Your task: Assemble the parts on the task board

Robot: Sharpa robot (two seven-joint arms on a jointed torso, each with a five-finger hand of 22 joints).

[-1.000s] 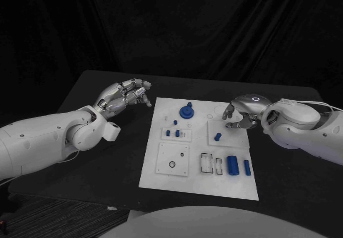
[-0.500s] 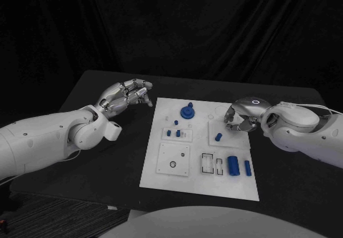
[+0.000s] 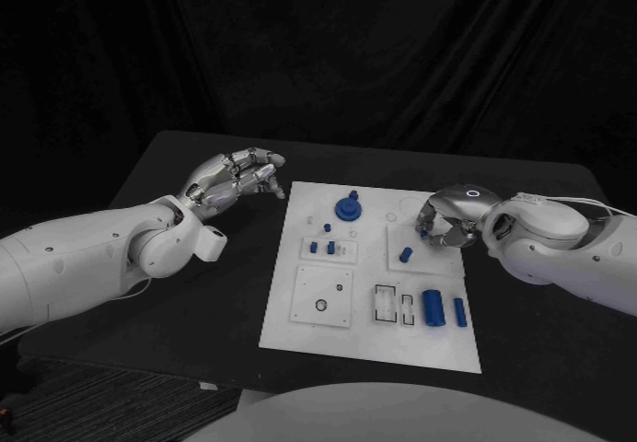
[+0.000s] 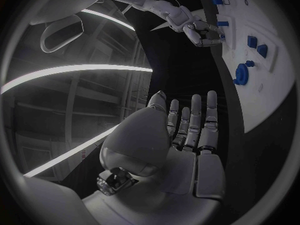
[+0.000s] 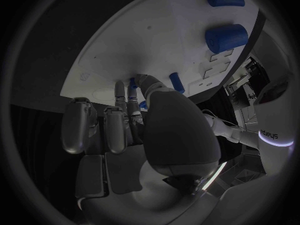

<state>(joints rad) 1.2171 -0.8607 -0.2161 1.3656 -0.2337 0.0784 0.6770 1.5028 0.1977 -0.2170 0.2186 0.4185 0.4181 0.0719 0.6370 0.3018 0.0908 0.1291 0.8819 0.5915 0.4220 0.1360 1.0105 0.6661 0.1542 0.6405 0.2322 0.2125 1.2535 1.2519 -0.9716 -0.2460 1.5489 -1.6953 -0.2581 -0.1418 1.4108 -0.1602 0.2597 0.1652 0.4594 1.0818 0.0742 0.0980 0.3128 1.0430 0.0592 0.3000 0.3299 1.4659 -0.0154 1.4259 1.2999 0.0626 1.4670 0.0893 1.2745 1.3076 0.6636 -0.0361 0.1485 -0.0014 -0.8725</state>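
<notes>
Landmark: the white rectangular task board (image 3: 376,276), lying flat in the middle of the black table (image 3: 199,304).

My left hand (image 3: 237,178): raised over the black table just off the board's far left corner, not touching the board. In the left wrist view the fingers (image 4: 194,120) lie nearly straight, side by side, with nothing in them; in the head view they look loosely curved. The hand is empty and unclenched.

My right hand (image 3: 445,219): over the board's far right part, fingers curled downward toward the board surface. In the right wrist view the fingertips (image 5: 133,92) reach down beside a small blue peg (image 5: 177,82) lying on the board; whether they touch it, or pinch anything, I cannot tell.

Parts on the board:
- Round blue knob with a short stem (image 3: 348,207), near the far edge, about a third of the way across from the left.
- Two small blue upright pieces (image 3: 321,247), on the left half, nearer than the knob.
- The small blue peg, seen in the head view just beneath my right hand.
- Thick blue cylinder (image 3: 432,306), lying on the near right part.
- Slimmer blue rod (image 3: 459,311), just beside the cylinder, toward the right edge.
</notes>
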